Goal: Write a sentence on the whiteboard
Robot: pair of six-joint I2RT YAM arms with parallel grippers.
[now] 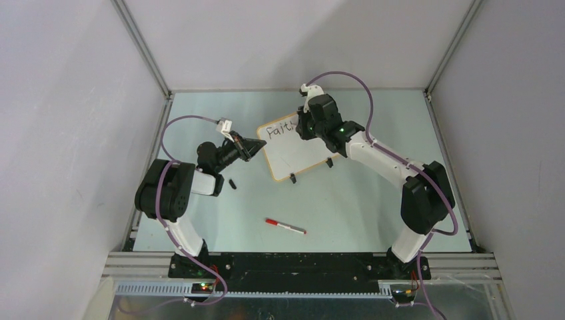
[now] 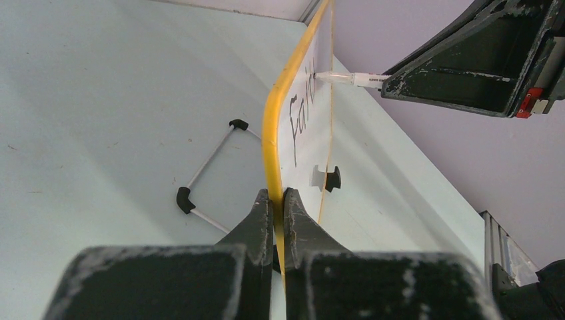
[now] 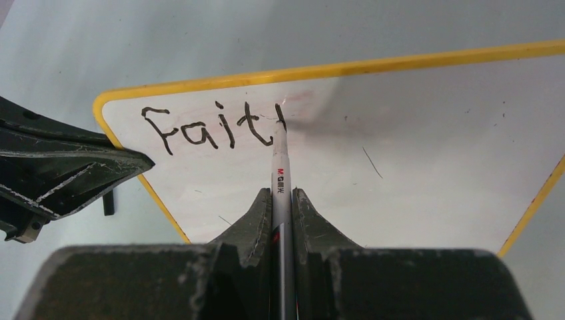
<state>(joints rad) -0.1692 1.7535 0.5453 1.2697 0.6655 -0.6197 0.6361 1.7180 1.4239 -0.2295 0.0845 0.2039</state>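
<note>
where one whiteboard stands, two markers show.

- Table: pale blue-green top, walled on three sides.
- Whiteboard: rear centre of the table, turned at an angle, two black feet along its near edge.
- Red-and-white pen: lies flat near the front centre, well apart from the board.
- Small black cap: lies left of the board.
</note>
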